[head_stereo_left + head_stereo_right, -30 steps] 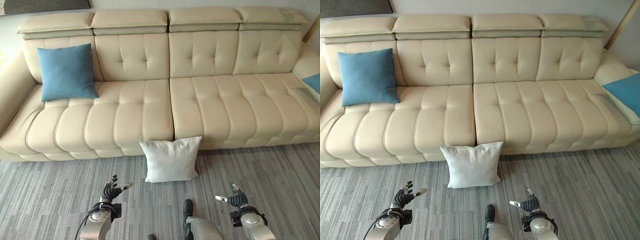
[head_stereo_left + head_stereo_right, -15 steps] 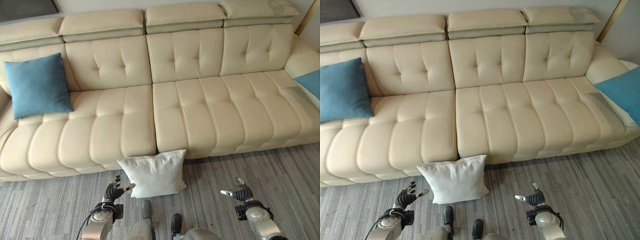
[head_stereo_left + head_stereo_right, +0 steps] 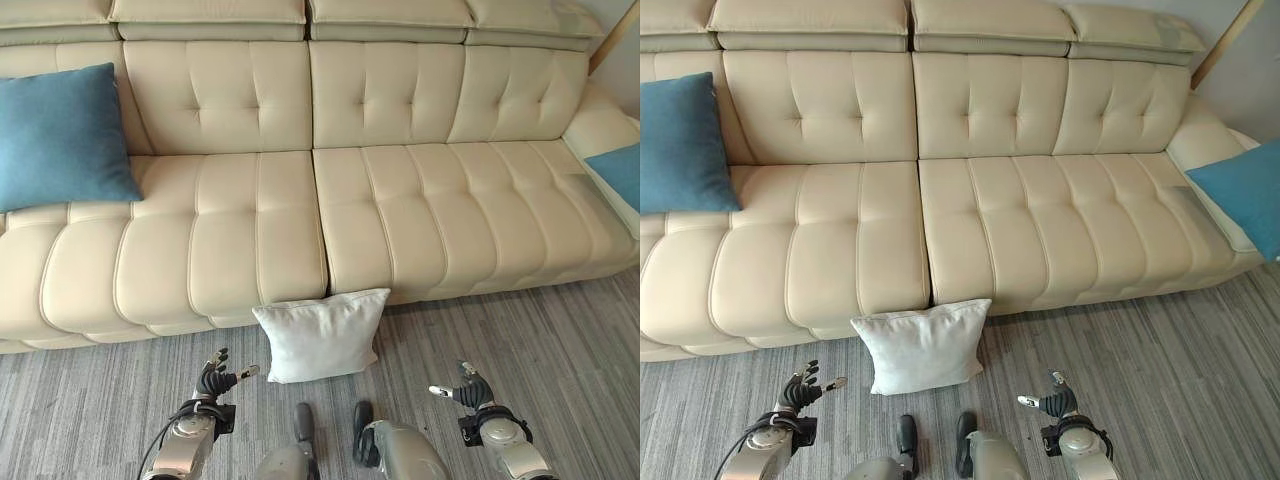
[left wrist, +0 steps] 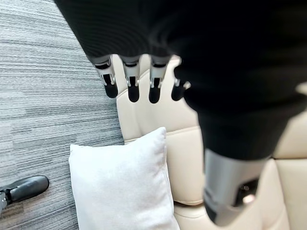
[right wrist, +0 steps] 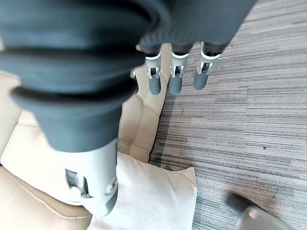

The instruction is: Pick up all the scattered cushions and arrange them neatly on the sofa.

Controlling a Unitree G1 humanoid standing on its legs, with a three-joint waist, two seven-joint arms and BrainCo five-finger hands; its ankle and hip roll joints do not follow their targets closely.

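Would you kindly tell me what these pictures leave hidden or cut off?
- Blue square cushion on the sofa's left end: its left side is cut by the left eye view's edge.
- Second blue cushion at the sofa's right end: partly cut by the right eye view's edge.
- White square cushion on the grey carpet: the side that leans on the cream leather sofa cannot be seen.
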